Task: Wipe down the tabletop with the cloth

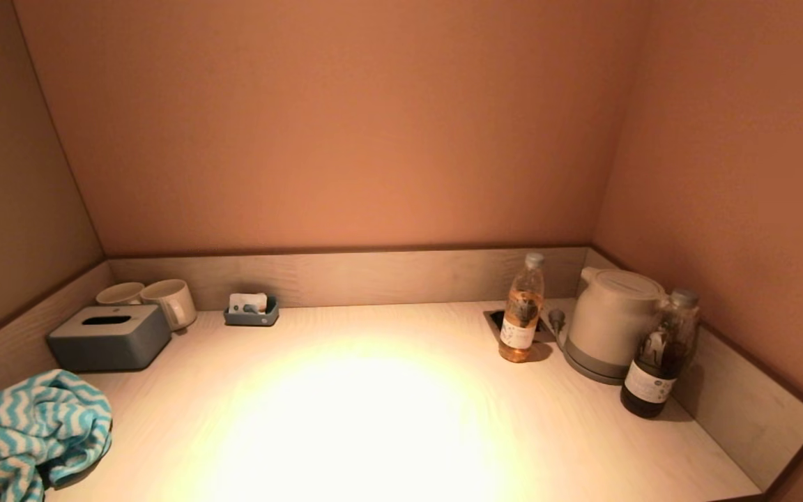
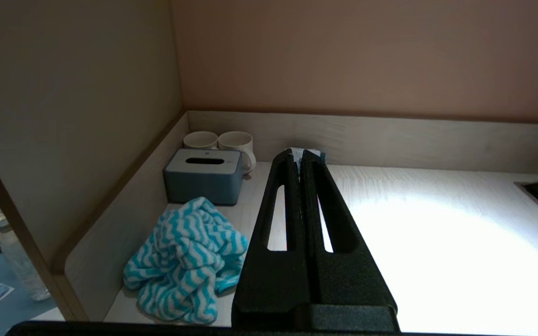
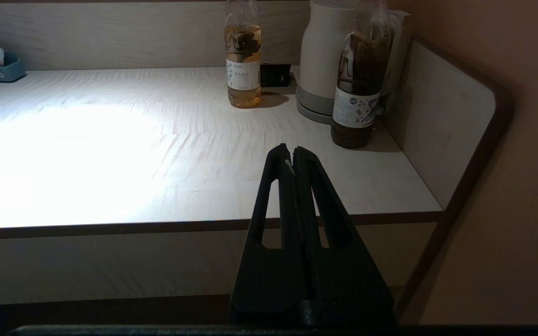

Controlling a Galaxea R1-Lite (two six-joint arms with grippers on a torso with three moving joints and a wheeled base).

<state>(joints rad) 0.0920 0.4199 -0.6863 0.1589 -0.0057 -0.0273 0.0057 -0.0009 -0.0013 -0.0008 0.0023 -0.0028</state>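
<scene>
A crumpled cloth with turquoise and white zigzag stripes lies at the front left of the pale wooden tabletop. It also shows in the left wrist view. My left gripper is shut and empty, held above the table's front edge just right of the cloth, not touching it. My right gripper is shut and empty, held off the table's front right edge. Neither gripper shows in the head view.
A grey tissue box, two white mugs and a small grey tray stand at the back left. An orange-drink bottle, a white kettle and a dark bottle stand at the back right. Low walls rim the table.
</scene>
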